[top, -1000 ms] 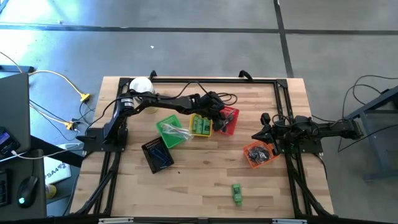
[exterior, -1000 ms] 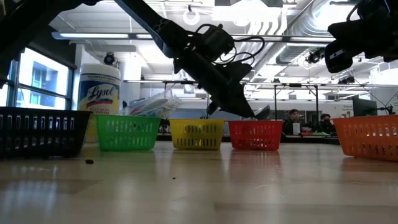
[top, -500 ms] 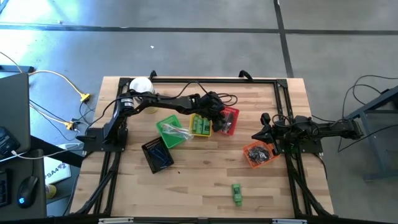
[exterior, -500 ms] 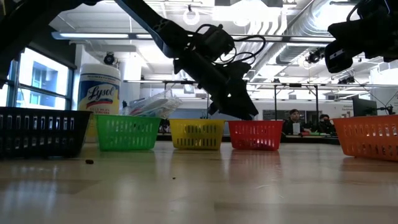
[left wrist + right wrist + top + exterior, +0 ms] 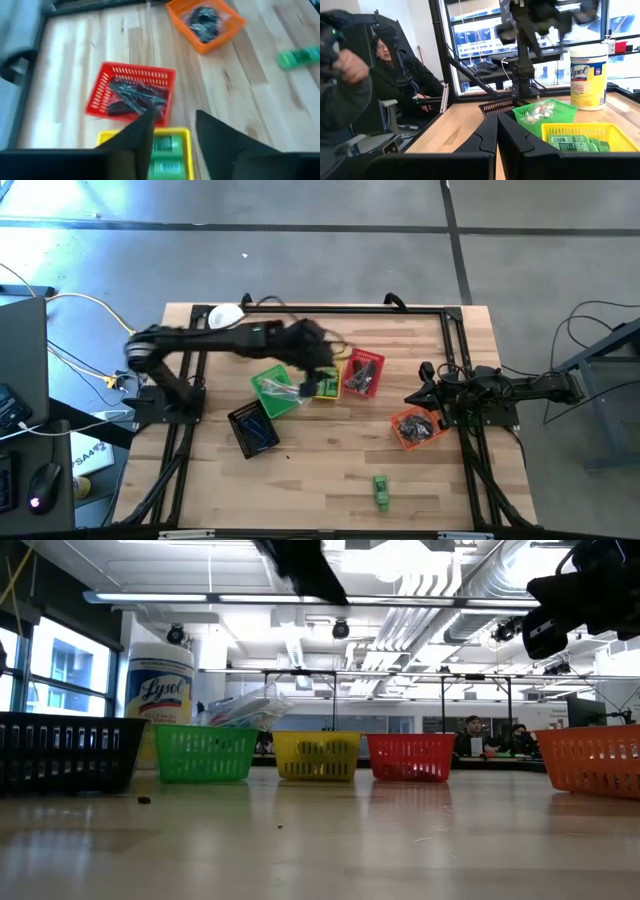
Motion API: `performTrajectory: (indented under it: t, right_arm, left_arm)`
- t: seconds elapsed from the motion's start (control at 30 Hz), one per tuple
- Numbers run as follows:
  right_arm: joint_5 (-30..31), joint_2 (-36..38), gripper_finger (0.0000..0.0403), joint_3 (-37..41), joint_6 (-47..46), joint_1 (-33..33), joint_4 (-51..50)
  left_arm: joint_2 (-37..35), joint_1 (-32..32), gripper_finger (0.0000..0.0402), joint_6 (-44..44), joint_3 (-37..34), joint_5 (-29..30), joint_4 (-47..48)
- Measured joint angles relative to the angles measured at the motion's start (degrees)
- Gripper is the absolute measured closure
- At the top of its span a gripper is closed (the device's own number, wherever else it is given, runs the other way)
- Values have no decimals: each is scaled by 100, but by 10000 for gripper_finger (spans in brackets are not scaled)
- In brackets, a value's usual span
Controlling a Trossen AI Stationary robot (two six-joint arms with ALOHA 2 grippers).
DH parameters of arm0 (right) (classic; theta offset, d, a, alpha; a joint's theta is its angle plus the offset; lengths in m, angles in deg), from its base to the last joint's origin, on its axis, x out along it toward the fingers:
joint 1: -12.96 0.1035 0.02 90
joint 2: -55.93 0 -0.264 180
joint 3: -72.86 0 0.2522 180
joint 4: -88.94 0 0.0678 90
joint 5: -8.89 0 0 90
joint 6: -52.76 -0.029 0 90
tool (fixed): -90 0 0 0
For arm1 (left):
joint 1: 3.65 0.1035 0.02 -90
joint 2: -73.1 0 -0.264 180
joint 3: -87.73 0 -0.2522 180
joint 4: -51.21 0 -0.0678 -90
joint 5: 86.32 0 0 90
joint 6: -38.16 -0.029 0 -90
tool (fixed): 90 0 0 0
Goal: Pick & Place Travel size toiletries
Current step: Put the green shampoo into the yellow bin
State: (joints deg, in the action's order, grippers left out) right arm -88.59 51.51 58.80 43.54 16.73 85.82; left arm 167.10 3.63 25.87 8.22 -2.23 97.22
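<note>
The travel size toiletries are sorted into small plastic baskets on the pale wooden table [image 5: 330,470]. Dark blue razors [image 5: 135,96] lie in the red slatted basket [image 5: 107,82], just ahead of and below the left gripper [image 5: 172,131], whose two dark fingers stand apart with nothing between them. Directly under those fingers, bright green mini bottles [image 5: 167,155] lie in the yellow basket [image 5: 182,134]. In the high view the left gripper [image 5: 322,376] hangs over the yellow basket's edge, with the red basket [image 5: 362,373] just beside it on one side and the green basket [image 5: 272,391], holding clear plastic sticks [image 5: 288,391], on the other. The black basket [image 5: 253,427] sits a little further off, toward the left arm's base.

One more green mini bottle [image 5: 380,489] lies loose on the bare wood, well apart from both grippers.

Farther from the left gripper, the orange basket [image 5: 417,428] holds dark combs and small pieces, and it lies just beside the right gripper [image 5: 428,391], which is clenched, its fingers pressed together on nothing and resting near the table's right edge.

The big white canister with a yellow label [image 5: 159,687] stands at the far corner behind the green basket.

Beyond the table, a seated person [image 5: 395,70] in dark clothing shows in the right wrist view.
</note>
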Motion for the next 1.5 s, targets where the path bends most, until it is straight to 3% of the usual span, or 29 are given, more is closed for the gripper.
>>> performTrajectory:
  t: [0.13,0.27,0.6,0.77,0.9,1.2,1.5]
  right_arm:
    - [1,0,401,-2,-23,0,-44]
    - [4,-2,401,0,-21,0,-121]
    - [286,-2,401,-2,-21,0,-102]
    - [317,-2,401,0,-165,0,-55]
    - [422,-1,401,-1,-194,0,22]
    - [655,0,401,-1,-173,0,85]
    - [773,-2,401,0,-270,0,80]
  left_arm:
    - [-856,-552,331,-327,-111,674,792]
    - [-1802,-880,393,-272,-725,785,789]
    - [-4430,-515,400,356,-4209,883,-2261]
    - [-5624,-430,401,610,-5608,577,-3340]
    - [-6461,-430,401,619,-6265,541,-3623]
    - [-7571,-428,401,657,-7785,825,-4415]
    - [-8046,-428,402,807,-8371,837,-4075]
